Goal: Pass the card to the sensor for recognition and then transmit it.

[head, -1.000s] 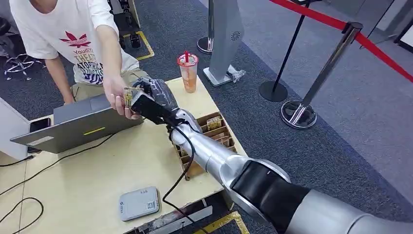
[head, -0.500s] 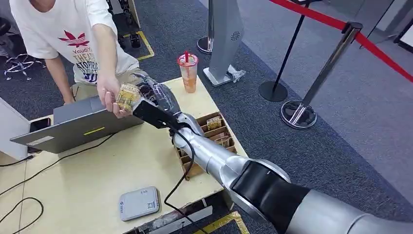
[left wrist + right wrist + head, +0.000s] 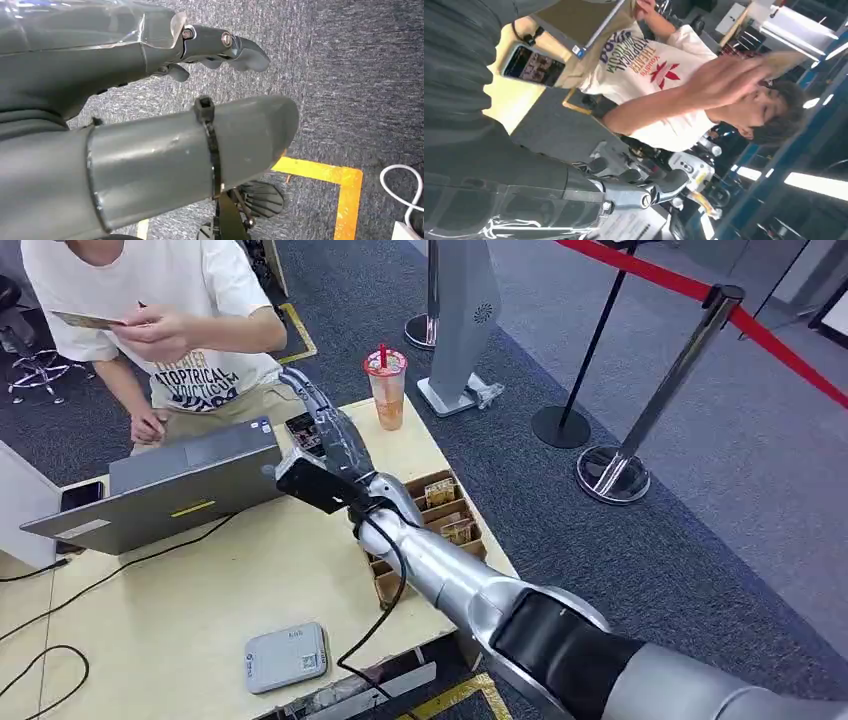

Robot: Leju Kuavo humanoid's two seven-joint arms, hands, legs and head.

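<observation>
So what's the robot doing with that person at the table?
The person in the white T-shirt holds a thin card up in one hand, away from the robot. The robot's silver right arm reaches over the pale wooden table, its right hand empty with fingers apart beside the grey laptop.

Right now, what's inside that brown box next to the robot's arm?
The brown box at the table's edge is split into slots holding patterned cards standing on edge. The right arm crosses over its near side, covering what the nearer slots hold.
</observation>
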